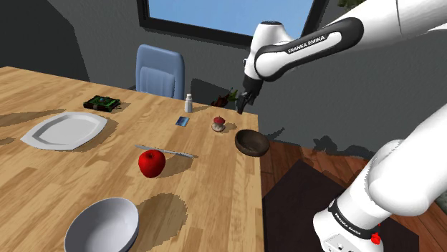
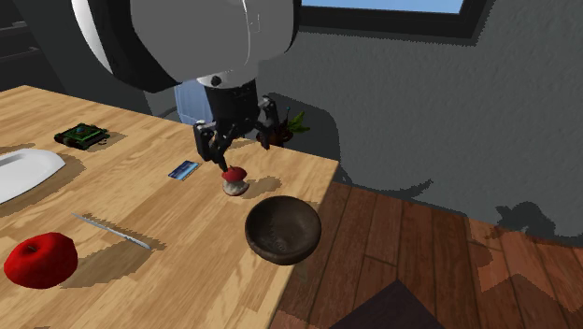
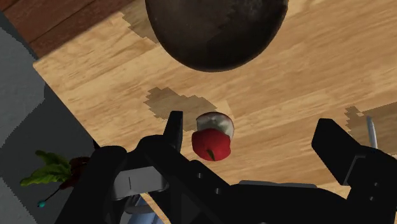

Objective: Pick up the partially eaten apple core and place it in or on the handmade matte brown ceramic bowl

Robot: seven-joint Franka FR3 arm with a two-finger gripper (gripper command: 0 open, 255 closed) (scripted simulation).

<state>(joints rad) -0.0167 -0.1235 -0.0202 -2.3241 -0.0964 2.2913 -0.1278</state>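
The apple core (image 1: 219, 125) (image 2: 234, 180), red with a bitten white middle, stands on the wooden table (image 1: 107, 172) near its far corner. Close beside it, at the table's edge, sits the dark brown bowl (image 1: 252, 142) (image 2: 283, 229) (image 3: 216, 32). My black gripper (image 1: 242, 107) (image 2: 215, 145) hangs open just above the core without touching it. In the wrist view the core (image 3: 214, 135) lies between the spread fingers, close to one fingertip (image 3: 173, 130); the gripper (image 3: 251, 137) holds nothing.
A whole red apple (image 1: 151, 163) and a knife (image 1: 166, 151) lie mid-table. A white plate (image 1: 64, 130), a pale bowl (image 1: 102, 224), a shaker (image 1: 189, 103), a blue card (image 1: 183, 121) and a green-black item (image 1: 102, 103) are spread around. A blue chair (image 1: 160, 69) stands behind.
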